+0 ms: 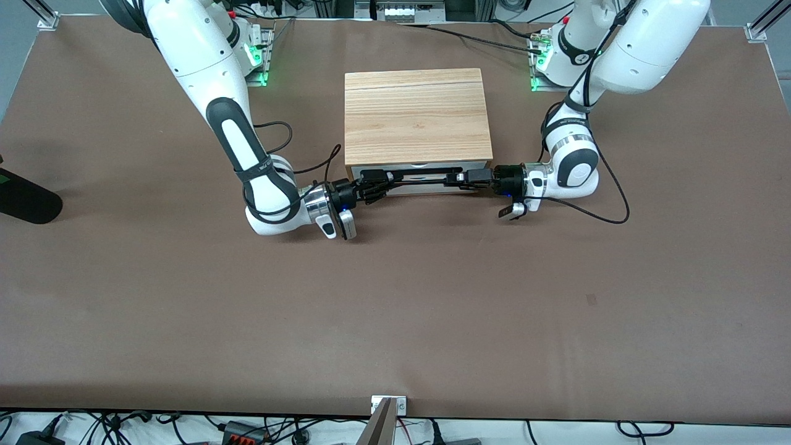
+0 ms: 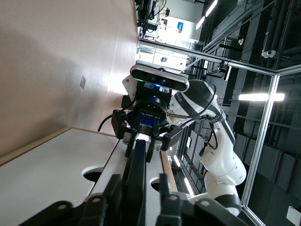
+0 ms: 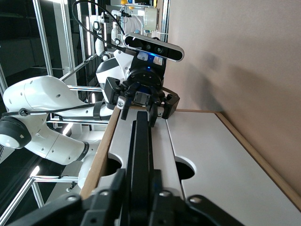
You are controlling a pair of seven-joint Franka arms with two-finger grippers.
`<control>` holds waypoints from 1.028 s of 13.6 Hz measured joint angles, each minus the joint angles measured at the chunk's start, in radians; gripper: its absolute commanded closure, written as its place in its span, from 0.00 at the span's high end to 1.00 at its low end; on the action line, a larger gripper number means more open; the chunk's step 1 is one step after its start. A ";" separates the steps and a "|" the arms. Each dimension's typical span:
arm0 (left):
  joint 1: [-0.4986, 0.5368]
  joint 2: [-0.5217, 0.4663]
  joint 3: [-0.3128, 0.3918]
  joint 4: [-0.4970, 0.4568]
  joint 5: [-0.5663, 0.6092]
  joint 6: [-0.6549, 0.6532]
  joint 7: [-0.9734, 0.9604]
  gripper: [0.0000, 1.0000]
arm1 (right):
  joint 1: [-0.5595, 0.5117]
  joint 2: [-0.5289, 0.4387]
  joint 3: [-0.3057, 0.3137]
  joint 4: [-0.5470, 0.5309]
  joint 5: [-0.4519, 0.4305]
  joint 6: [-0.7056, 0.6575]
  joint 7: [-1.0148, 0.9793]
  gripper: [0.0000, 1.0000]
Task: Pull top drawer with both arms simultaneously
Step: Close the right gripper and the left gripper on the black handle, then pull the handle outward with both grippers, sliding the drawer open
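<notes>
The top drawer point(image 1: 473, 165) is the white panel under the light-wood cabinet top point(image 1: 417, 114), with a half-round cutout. No reddish wood shows. My right gripper point(image 1: 380, 180) is at the drawer's end toward the right arm; in the right wrist view point(image 3: 137, 176) both fingers are in front of the drawer point(image 3: 141, 141). My left gripper point(image 1: 450, 179) is at the other end; in the left wrist view point(image 2: 138, 181) the fingers are in front of the drawer point(image 2: 136, 165), with white panel point(image 2: 154, 162) showing behind them.
The white lower front panel point(image 3: 225, 179) lies under the top drawer. A black object point(image 1: 25, 201) lies at the table edge toward the right arm's end. A black cable point(image 1: 609, 210) loops on the brown table by the left arm.
</notes>
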 measured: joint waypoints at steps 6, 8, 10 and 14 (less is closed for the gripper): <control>0.000 0.000 0.000 -0.006 -0.001 0.000 0.004 0.29 | 0.000 0.002 0.000 -0.001 0.001 0.001 -0.003 0.06; 0.000 0.005 0.000 -0.007 -0.008 0.001 0.004 0.24 | 0.000 0.002 0.000 -0.001 0.001 0.002 -0.004 0.06; 0.000 0.011 0.000 -0.007 -0.025 0.001 0.004 0.20 | 0.000 0.002 0.000 0.000 0.002 0.004 -0.005 0.06; 0.001 0.012 0.000 -0.005 -0.043 -0.002 0.016 0.16 | -0.001 0.006 0.000 0.011 0.002 0.010 -0.007 0.06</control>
